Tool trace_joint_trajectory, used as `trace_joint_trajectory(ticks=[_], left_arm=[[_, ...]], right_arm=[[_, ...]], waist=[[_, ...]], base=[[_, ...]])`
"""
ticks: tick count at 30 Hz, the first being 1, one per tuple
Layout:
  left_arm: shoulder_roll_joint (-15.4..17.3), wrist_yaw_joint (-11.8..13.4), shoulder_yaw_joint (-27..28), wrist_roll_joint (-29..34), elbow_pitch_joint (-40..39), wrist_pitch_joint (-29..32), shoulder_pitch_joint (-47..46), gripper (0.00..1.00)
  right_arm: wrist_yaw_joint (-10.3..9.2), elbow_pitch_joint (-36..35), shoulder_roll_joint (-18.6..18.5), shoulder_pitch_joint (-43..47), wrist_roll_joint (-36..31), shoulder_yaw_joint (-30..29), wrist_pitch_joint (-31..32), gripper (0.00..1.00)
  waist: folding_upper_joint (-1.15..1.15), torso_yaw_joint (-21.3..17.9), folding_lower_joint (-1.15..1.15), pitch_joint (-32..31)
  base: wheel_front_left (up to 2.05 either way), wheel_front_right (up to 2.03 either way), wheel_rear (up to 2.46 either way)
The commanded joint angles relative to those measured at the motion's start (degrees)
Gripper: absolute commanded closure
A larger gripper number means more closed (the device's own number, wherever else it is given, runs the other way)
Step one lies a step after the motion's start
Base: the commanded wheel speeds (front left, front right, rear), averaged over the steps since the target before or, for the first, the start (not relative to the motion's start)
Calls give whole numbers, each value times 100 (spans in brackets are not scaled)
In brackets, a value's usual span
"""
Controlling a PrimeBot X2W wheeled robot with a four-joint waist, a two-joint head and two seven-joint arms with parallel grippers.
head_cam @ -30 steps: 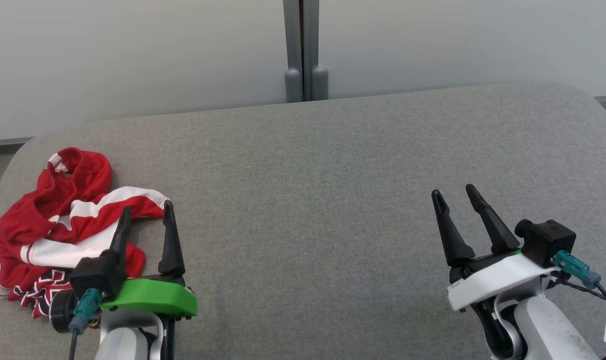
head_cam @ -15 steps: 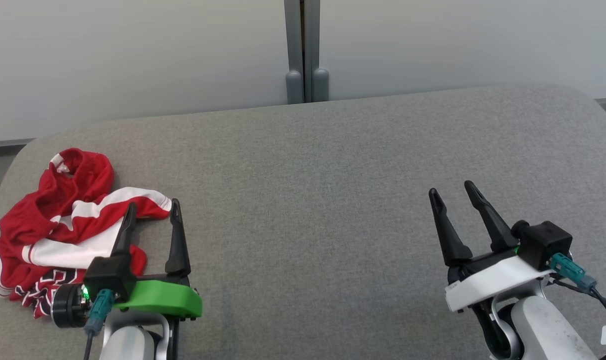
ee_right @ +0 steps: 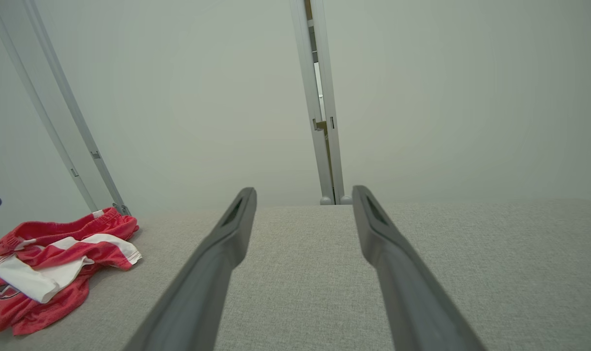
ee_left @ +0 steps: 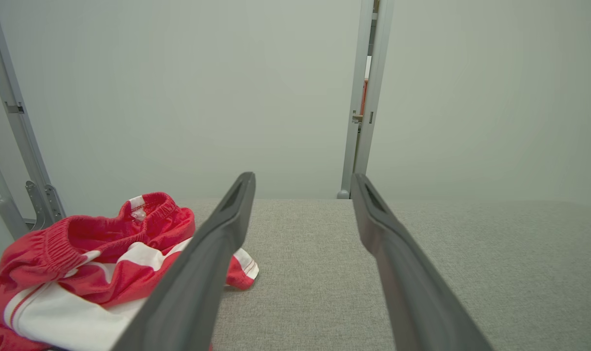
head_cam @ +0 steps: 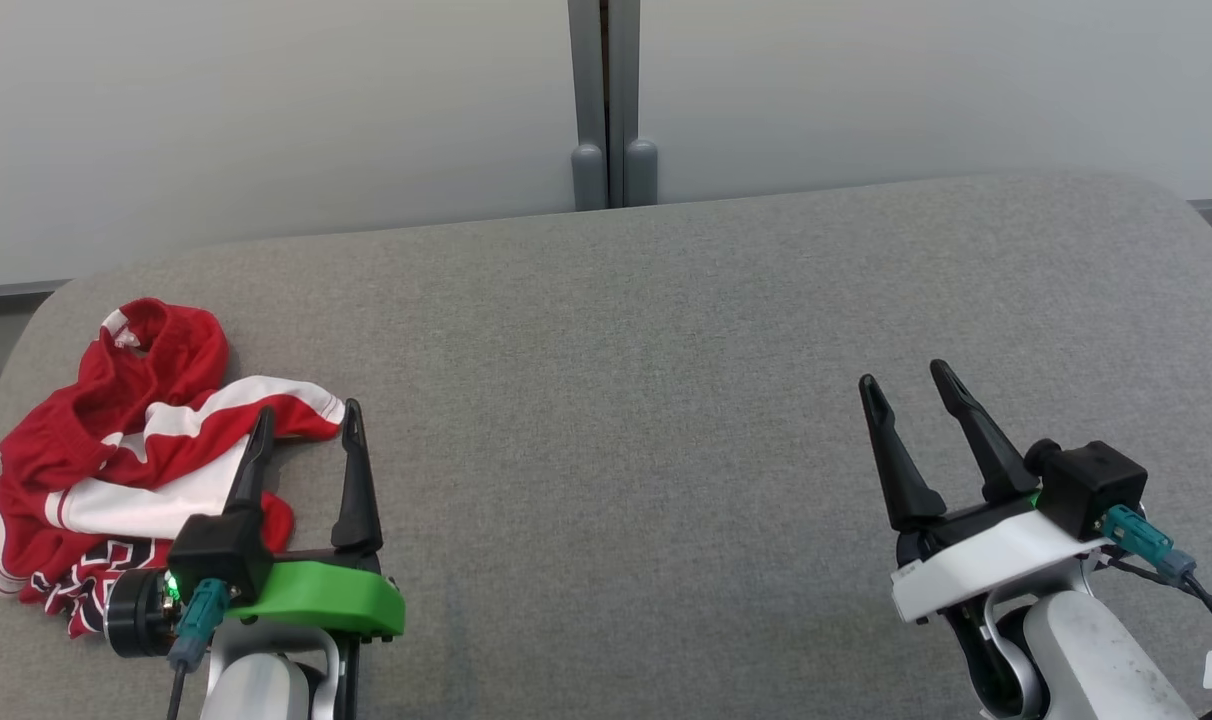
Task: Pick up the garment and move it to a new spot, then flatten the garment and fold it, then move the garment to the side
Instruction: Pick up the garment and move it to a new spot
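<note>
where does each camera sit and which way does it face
Head view: on the head, looking forward and down at the grey table and wall; shows the left gripper lower left, right gripper lower right, both open.
Left wrist view: on the left wrist, looking along its two fingers across the table toward the wall.
Right wrist view: on the right wrist, looking along its fingers the same way.
Shared: all three show the red and white garment at the table's left.

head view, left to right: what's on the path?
red-and-white garment → left claw → grey wall post → right claw
</note>
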Motion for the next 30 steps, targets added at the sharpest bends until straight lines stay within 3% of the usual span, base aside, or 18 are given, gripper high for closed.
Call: trace_joint_trajectory(ticks=[1,20,30], left_arm=[[40,2,14,-26,2,-18,-67,0],[40,49,-46,-133,92,-18,-76,0],[39,49,7,-98,109,-11,-123,0]], right_arm=[[2,-12,-26,-46,45,6,-19,0],[1,-4,-50,-20,48,-9,-19,0],[2,-33,-16,50,53,-19,-18,0]], waist=[[0,-2,0,-1],[0,59,0,17],[0,485,0,68]], base=[[0,0,0],[0,0,0],[0,0,0]])
